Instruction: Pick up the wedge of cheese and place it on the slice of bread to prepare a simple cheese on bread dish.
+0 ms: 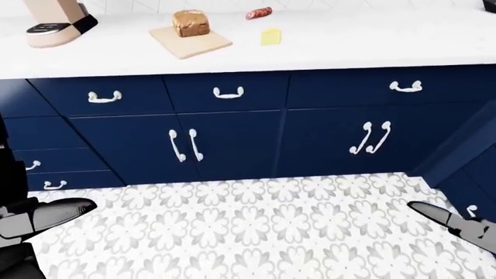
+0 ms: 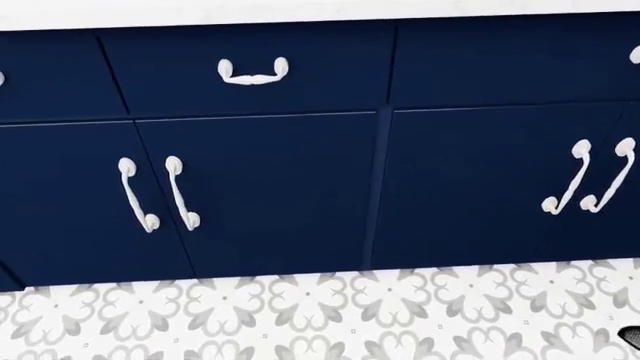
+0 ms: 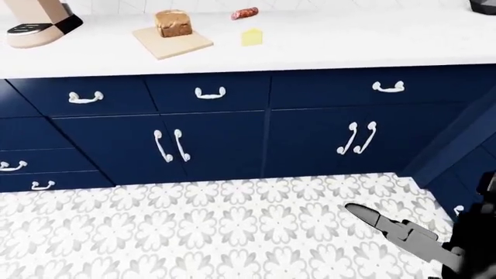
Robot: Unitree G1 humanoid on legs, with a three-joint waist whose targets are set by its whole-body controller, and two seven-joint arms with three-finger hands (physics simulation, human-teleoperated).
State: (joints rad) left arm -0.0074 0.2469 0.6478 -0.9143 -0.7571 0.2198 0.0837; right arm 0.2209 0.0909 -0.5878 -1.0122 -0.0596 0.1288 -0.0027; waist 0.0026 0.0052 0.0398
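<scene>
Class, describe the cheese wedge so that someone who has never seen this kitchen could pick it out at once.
Find the white counter above the navy cabinets. On it a tan board holds the bread. The cheese sits just right of the board, apart from it: a small pale yellow block, unlike the brown bread and the red sausage above it in the left-eye view.
</scene>
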